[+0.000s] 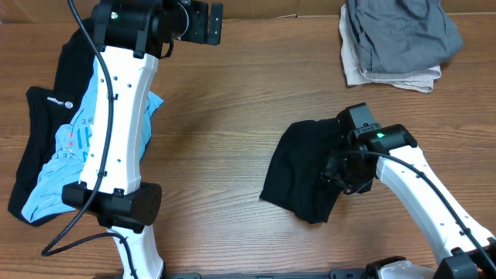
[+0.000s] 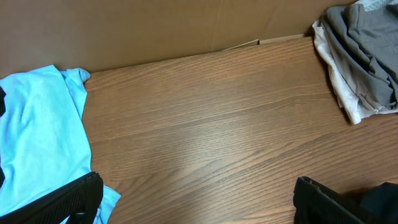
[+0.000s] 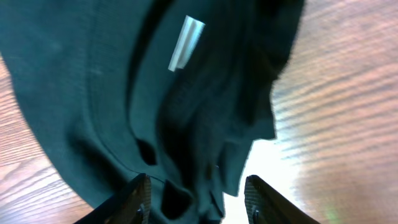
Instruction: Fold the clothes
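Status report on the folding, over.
Left pincer open, empty. Right pincer open over black garment. Nothing blocking it.

The left arm [image 1: 116, 116] runs as one long white link from a black elbow joint up to a black wrist. Beyond the wrist, the left hand [image 1: 215, 23] points sideways, its two fingers [image 2: 68, 199] spread wide. The right arm [image 1: 418, 186] reaches in low and bent. The right hand [image 1: 349, 174] tips downward, fingers [image 3: 134, 198] partly apart; whether they are gripping is unclear.
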{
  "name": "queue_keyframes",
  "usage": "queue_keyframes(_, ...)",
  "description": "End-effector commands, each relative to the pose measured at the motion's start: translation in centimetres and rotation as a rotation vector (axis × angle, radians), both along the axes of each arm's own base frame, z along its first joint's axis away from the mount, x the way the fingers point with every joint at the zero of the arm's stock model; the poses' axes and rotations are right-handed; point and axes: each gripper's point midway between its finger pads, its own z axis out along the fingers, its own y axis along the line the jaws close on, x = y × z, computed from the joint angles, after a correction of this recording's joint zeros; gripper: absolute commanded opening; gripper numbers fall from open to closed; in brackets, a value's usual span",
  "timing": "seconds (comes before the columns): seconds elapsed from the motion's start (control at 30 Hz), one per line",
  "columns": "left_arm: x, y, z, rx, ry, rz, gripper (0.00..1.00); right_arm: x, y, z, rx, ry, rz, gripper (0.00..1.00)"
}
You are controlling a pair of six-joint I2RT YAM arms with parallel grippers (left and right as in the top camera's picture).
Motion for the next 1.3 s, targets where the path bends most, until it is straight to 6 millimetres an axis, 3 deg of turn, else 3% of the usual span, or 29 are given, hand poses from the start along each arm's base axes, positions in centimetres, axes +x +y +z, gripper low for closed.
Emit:
queue_keyframes(0.0,0.3,0.2,-0.7,0.020,0.009,-0.010,1.00,-0.2,0.7,-0.4,0.044,-0.006,0.023,0.52)
queue_keyframes(0.1,0.3,0.2,-0.7,0.019,0.009,-0.010,1.00,-0.6,1.1,-1.4,0.072,0.005,0.026,0.50)
queue_keyframes(0.3,0.3,0.2,-0.7,0.020,0.009,-0.010,1.00,-1.5,1.5,-2.8,0.105,0.027,0.026,0.33)
queue_keyframes(0.37,0.3,0.2,-0.7,0.020,0.009,-0.010,1.00,-1.6,1.5,-2.8,0.103,0.030,0.026,0.23)
queue_keyframes(0.43,0.3,0.2,-0.7,0.020,0.009,-0.010,1.00,-1.7,1.4,-2.8,0.101,0.036,0.025,0.06)
queue_keyframes(0.47,0.3,0.2,-0.7,0.019,0.009,-0.010,1.00,-1.9,1.3,-2.8,0.096,0.044,0.020,0.04)
queue_keyframes(0.7,0.4,0.1,-0.7,0.018,0.007,-0.011,1.00,-4.7,-2.5,-2.8,-0.058,0.166,-0.133,0.04)
queue_keyframes(0.93,0.3,0.1,-0.7,0.016,0.008,-0.013,1.00,-6.1,-3.1,-3.9,-0.076,0.214,-0.170,0.05)
queue_keyframes(1.13,0.3,0.0,-0.6,0.014,0.008,-0.015,1.00,-7.7,-2.8,-5.7,-0.050,0.256,-0.184,0.42)
queue_keyframes(1.27,0.4,0.0,-0.6,0.013,0.005,-0.015,1.00,-6.7,-2.6,-5.1,-0.036,0.209,-0.191,0.51)
